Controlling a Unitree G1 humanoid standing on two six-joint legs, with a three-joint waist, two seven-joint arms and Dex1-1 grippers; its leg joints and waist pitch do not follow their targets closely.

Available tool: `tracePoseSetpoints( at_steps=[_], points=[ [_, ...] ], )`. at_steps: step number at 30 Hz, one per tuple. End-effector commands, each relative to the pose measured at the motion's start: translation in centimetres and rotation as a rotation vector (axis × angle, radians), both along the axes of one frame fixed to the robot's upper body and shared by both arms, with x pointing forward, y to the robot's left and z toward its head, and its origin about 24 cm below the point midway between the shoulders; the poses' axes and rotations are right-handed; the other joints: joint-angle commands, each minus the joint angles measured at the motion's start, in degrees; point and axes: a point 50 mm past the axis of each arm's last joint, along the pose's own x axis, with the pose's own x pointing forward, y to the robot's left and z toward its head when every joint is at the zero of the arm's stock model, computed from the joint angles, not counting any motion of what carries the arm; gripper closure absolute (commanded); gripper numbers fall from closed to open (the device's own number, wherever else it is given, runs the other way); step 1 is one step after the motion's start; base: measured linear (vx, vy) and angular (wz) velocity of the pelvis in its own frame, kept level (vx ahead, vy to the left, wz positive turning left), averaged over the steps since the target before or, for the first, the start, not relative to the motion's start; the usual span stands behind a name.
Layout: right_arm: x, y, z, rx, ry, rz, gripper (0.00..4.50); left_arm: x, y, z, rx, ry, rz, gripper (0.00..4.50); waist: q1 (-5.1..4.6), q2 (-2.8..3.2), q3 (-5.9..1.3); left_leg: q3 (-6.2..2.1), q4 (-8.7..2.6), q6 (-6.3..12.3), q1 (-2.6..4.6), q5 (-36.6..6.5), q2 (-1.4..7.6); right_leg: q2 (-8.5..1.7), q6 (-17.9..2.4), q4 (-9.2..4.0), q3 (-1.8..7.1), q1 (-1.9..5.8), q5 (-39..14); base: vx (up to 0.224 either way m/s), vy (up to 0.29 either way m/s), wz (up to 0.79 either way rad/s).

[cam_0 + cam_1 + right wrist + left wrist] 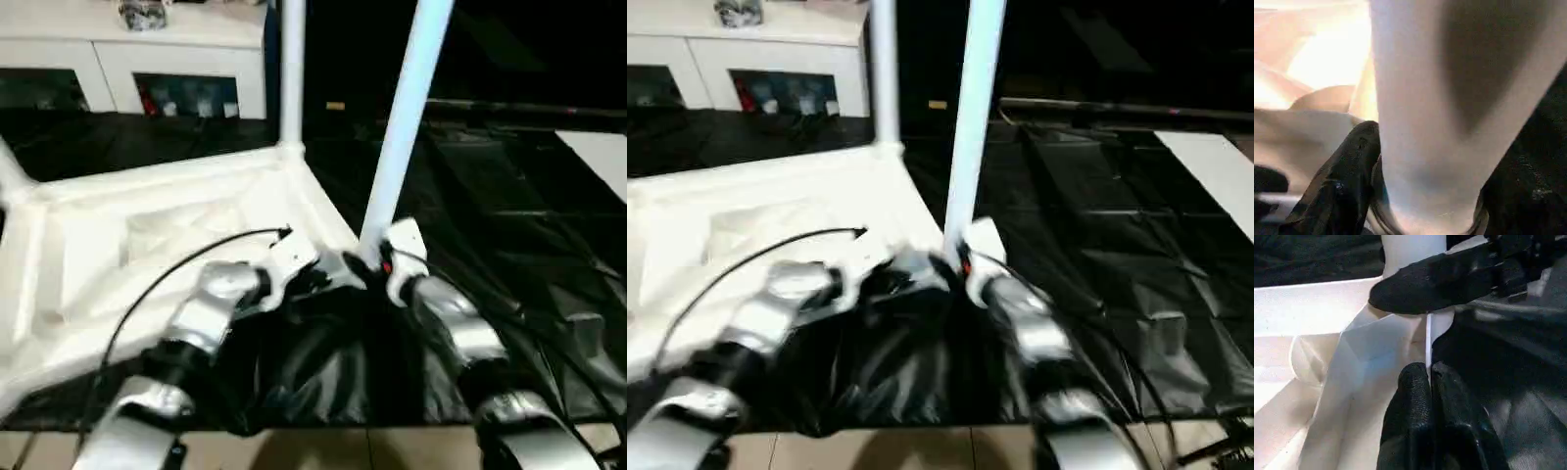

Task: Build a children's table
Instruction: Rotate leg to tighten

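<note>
Currently, white table top (pixel 147 235) inverted, ribbed underside up, tubular leg (pixel 402 127) leaning at near corner, right gripper (pixel 377 262) clasping its base, left gripper (pixel 1429 382) fully closed.

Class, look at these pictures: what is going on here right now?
A two-armed robot is putting together a white plastic table. The tabletop lies upside down on a black sheet. The right pincer is closed around the base of a white leg at the near corner; the leg leans slightly. The left pincer is shut on the thin rim of that corner. Another leg already stands in the far corner. A white cabinet stands behind.
</note>
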Motion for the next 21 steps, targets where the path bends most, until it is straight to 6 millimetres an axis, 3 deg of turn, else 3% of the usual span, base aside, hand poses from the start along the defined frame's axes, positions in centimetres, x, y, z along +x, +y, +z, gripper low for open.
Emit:
tracePoseSetpoints(
  at_steps=[1,3,4,9,10,12,21],
  points=[
    [-1.4,4.6,-1.5,-0.02,0.065,0.16,1.84,-1.5,-5.4,0.7,-0.098,-0.005,-0.15,4.5,0.15,-0.39,-2.2,-0.3,-4.0,0.43,-0.05,-18.9,1.0,-2.83,-7.9,-5.23,1.63,1.4,-22.3,0.0,0.0,0.0],
    [-1.5,4.6,-1.3,0.027,0.074,0.178,1.84,-1.5,-5.5,0.7,-0.098,-0.008,-0.156,4.5,0.2,-0.45,-2.3,-0.18,-3.95,1.07,-0.13,-18.3,0.98,-2.71,-8.3,-5.0,1.66,1.55,-19.9,0.0,0.0,0.0],
    [-1.4,4.4,-1.3,0.061,0.087,0.18,1.3,-1.4,-5.2,0.8,-0.095,-0.011,-0.155,4.5,0.25,-0.37,-2.33,-0.14,-3.94,1.26,-0.11,-18.1,0.97,-2.63,-8.6,-4.92,1.66,1.57,-18.9,0.0,0.0,0.0],
    [-1.3,3.6,-1.3,0.041,0.07,0.178,0.81,-1.2,-4.5,0.8,-0.089,-0.022,-0.157,4.5,0.27,-0.31,-2.32,-0.14,-4.0,1.34,-0.08,-18.3,1.08,-2.72,-9.4,-4.86,1.64,1.58,-18.3,0.0,0.0,0.0],
    [-1.3,3.0,-1.3,0.014,0.047,0.201,0.72,-1.2,-4.0,0.9,-0.09,-0.02,-0.174,4.5,0.31,0.07,-2.3,-0.19,-4.03,1.22,-0.04,-18.5,1.09,-2.75,-9.5,-4.85,1.66,1.56,-18.3,0.0,0.0,0.0],
    [-1.4,2.6,-1.3,0.003,0.035,0.222,0.72,-1.3,-3.7,0.9,-0.094,-0.019,-0.19,4.5,0.34,-0.19,-2.44,-0.11,-3.94,1.37,-0.08,-18.2,1.09,-2.68,-9.7,-4.8,1.67,1.66,-17.2,0.0,0.0,0.0],
    [-2.9,-0.2,-1.0,0.007,0.021,0.492,0.72,-1.4,-1.0,1.3,-0.083,0.008,-0.293,4.5,1.45,-0.11,-2.74,0.23,-3.49,4.41,-0.3,-11.7,1.27,-2.6,-12.9,-3.65,1.63,2.42,-6.3,0.0,0.0,0.0]
  ],
)
